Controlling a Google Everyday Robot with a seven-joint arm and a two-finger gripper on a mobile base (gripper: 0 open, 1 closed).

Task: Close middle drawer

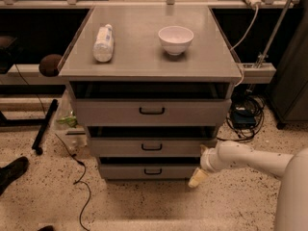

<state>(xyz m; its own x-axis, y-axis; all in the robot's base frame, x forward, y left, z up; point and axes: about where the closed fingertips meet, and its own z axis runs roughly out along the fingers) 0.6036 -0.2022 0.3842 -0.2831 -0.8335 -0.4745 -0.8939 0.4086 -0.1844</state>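
Observation:
The grey cabinet (pixel 150 57) has three drawers with small black bar handles. The middle drawer (pixel 120 147) is the mid-width front. It sticks out a little, with a dark gap above it, about in line with the top drawer (pixel 106 113). The bottom drawer (pixel 120 171) is the narrowest. My white arm (pixel 250 159) reaches in from the right. My gripper (pixel 197 178) is cream-coloured and sits low at the cabinet's right front corner, beside the bottom drawer's right end. Its wrist is against the right end of the middle drawer's front.
A white bowl (pixel 175 39) and a plastic bottle (pixel 103 42) lying on its side are on the cabinet top. Cables (pixel 79 177) run over the speckled floor at left. A black shoe (pixel 12 171) and a black stand leg (pixel 42 128) are further left. Wires and a box (pixel 245 117) are at right.

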